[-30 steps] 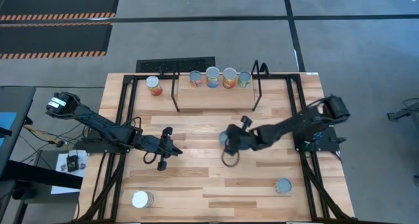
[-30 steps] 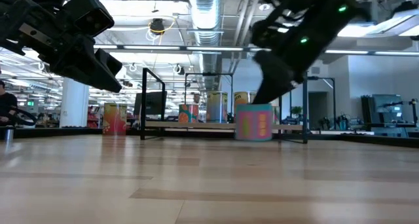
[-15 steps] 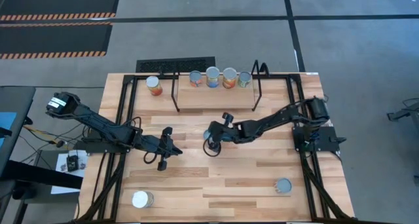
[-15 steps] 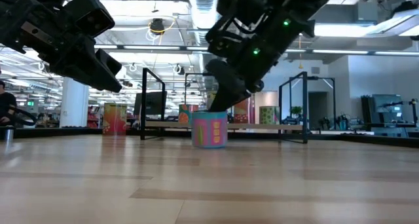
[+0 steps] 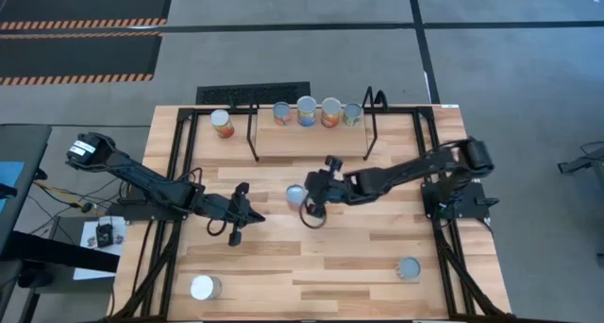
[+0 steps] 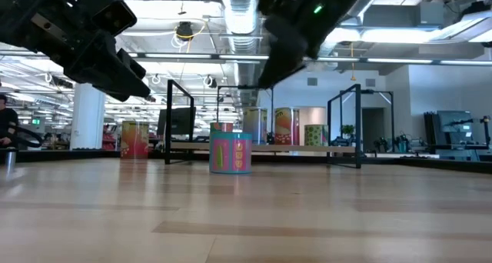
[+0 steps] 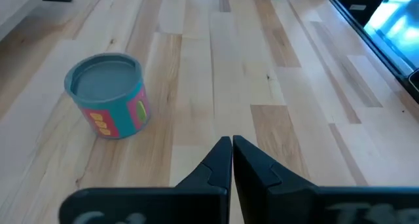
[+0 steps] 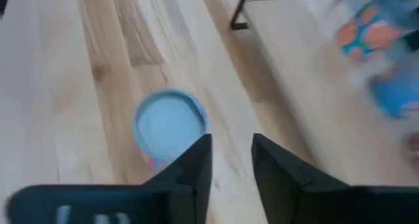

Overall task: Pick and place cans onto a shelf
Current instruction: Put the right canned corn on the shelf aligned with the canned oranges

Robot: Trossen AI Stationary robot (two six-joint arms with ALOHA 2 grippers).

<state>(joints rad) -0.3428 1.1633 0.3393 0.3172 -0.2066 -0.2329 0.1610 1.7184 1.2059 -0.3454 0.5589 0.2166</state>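
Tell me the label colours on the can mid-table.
Teal can with pink bands and yellow-green marks; clearest in the left wrist view.

Four cans (image 5: 315, 112) stand in a row on the shelf (image 5: 311, 140); a fifth can (image 5: 222, 124) stands just left of the shelf; a sixth (image 5: 296, 195) stands before it, mid-table; two more (image 5: 204, 287) (image 5: 409, 267) sit well before it.

Two dark jointed arms, black tapered end effector fingers (image 7: 230, 160), green indicator light on one.
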